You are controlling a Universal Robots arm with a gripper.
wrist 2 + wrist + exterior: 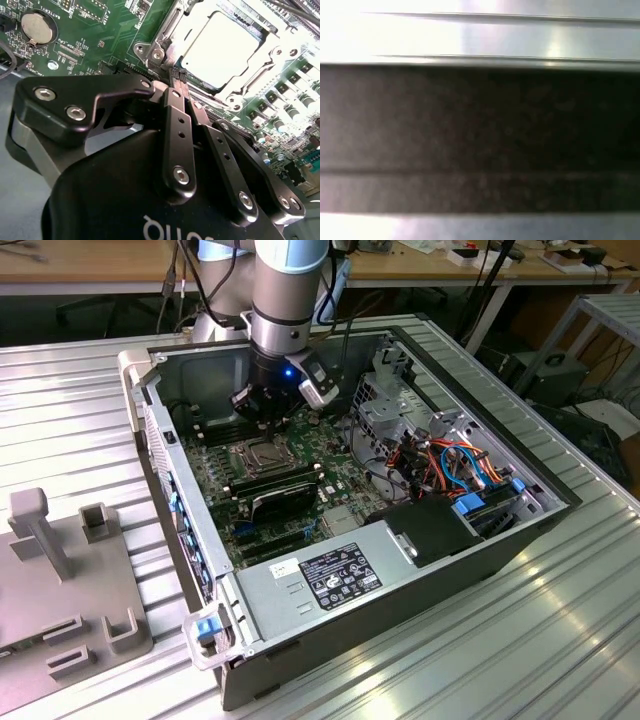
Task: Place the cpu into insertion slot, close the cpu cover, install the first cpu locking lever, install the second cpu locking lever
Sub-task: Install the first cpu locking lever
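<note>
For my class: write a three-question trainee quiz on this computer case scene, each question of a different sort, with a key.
1. True or false: the cpu already lies in the insertion slot.
2. In the second wrist view, the hand has its fingertips: A) spread wide, B) together beside the socket, C) around a cable.
3. Fill in: in the exterior view, the coloured cables lie to the socket's ____.

Key: 1 true; 2 B; 3 right.

Cpu [220, 47] top pale smooth metal; cpu cover [165, 37] shiny silver metal; claw [181, 82] matt black.
</note>
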